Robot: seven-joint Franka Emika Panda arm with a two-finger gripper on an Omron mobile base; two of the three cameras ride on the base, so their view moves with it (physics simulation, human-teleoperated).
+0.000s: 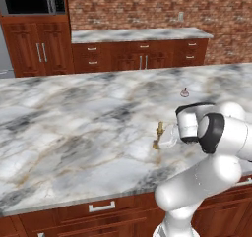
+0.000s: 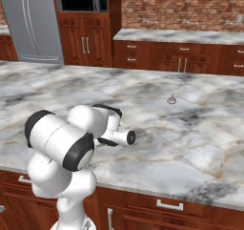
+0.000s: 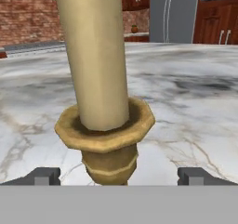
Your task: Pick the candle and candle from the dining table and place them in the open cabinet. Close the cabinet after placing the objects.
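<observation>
Brass-gold candle (image 1: 158,135) stands upright on the marble bench (image 1: 74,128), toward its near edge, base on the stone. Gripper (image 3: 119,176) is level with it and pressed in close: in the hand view the pale shaft and flared collar rise directly between the two dark fingertips (image 3: 44,175), which sit wide apart on either side of the holder's lower stem. Jaws released, spread, neither tip touching the candle as far as can be seen. From the left base view the white wrist sits just to the right of the candle, partly overlapping it; from the right base view the arm's own bulk hides the candle and the jaws. Second candle (image 1: 185,92), small and dull-toned, sits farther back on the same bench, well apart from the first, alone on bare marble; also seen in the right base view (image 2: 171,99). Containers: tall reddish-brown cabinet (image 1: 42,46) with long vertical bar handles stands against the far wall beyond the bench, its two visible doors shut, contents not visible. Low drawer units (image 1: 142,54) under a second marble counter run along the brick wall (image 1: 147,7), all shut. Grey refrigerator (image 2: 35,24) beside the tall cabinet in the right base view
</observation>
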